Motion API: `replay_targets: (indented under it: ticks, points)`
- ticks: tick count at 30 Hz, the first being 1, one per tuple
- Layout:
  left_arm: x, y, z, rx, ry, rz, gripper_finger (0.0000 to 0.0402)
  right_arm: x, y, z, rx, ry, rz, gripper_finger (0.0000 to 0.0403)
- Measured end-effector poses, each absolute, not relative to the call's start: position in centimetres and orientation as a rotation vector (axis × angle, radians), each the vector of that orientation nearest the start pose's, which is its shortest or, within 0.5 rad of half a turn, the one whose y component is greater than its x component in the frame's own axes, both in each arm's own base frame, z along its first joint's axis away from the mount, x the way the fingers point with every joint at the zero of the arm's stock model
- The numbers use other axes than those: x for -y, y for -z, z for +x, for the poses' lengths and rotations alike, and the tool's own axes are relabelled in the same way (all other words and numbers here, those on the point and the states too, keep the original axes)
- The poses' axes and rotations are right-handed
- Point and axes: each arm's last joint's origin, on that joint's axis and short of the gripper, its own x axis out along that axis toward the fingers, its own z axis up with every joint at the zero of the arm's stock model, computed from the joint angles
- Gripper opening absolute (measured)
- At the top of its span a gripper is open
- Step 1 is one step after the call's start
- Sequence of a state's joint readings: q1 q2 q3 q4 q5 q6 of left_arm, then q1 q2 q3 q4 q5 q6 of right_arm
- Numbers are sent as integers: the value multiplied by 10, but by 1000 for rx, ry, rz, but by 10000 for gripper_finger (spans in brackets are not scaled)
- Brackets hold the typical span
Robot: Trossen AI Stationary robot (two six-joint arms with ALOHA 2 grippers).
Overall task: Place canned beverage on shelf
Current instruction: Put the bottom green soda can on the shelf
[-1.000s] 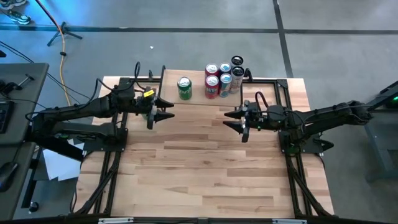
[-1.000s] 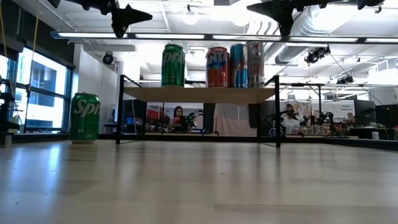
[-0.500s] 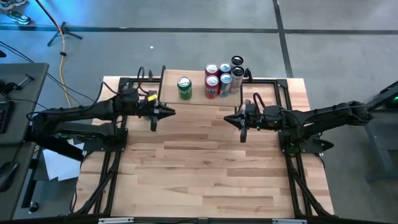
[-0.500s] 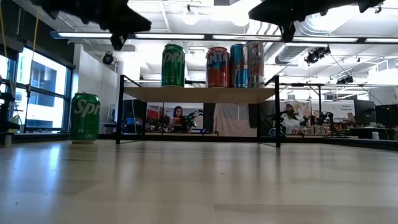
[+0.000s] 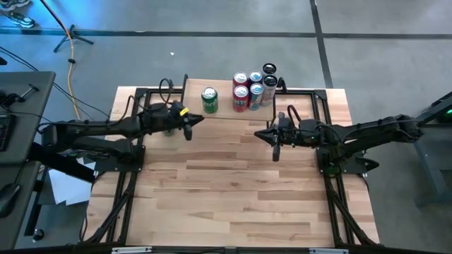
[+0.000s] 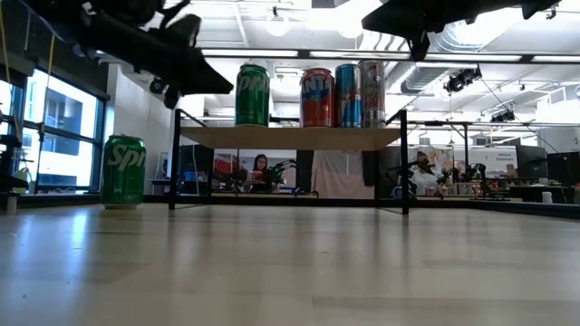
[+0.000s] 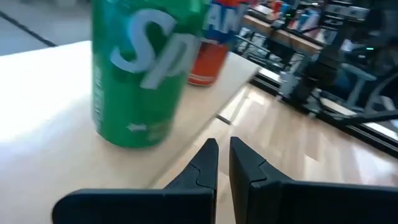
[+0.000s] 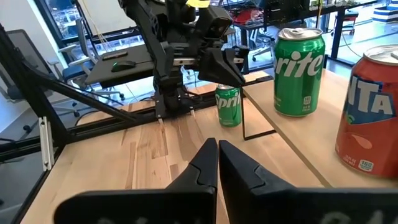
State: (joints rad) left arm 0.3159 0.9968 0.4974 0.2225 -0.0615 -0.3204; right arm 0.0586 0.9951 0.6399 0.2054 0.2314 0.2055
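Note:
The shelf [image 5: 224, 107] stands at the table's far edge and carries a green can [image 5: 209, 99] and several red, blue and dark cans [image 5: 248, 86]. Another green can [image 6: 123, 170] stands upright on the tabletop left of the shelf; my left arm hides it in the high view. My left gripper [image 5: 200, 120] is shut and empty, its tips just short of the shelf's near edge, near the shelf's green can [image 7: 146, 74]. My right gripper [image 5: 258, 134] hangs shut and empty in front of the shelf's right half.
Bare tabletop [image 5: 233, 190] stretches from the shelf to the near edge. Black frame rails [image 5: 127, 183] run along both sides of the table. The shelf's thin black legs [image 6: 174, 163] stand on the tabletop.
Both grippers have shut on nothing. My left gripper has come down and gone toward the shelf's near edge, tipping its fingers lower. My right gripper has stayed in place and rolled a little. No can has moved.

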Motion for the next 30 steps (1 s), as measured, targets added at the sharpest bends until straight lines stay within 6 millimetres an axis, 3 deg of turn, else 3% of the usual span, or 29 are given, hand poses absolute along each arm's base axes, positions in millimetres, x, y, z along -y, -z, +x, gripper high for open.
replay_targets:
  ticks: [8, 17, 30]
  points:
    - [-81, -235, 221, -235, -536, -314, 0, -6, -282, 222, -130, 188, 186, 0]
    - [-86, -248, 235, -225, -569, -251, 0, -6, -282, 222, -130, 188, 187, 0]
    - [-99, -249, 266, -270, -626, -202, 0, -6, -282, 222, -130, 188, 186, 0]
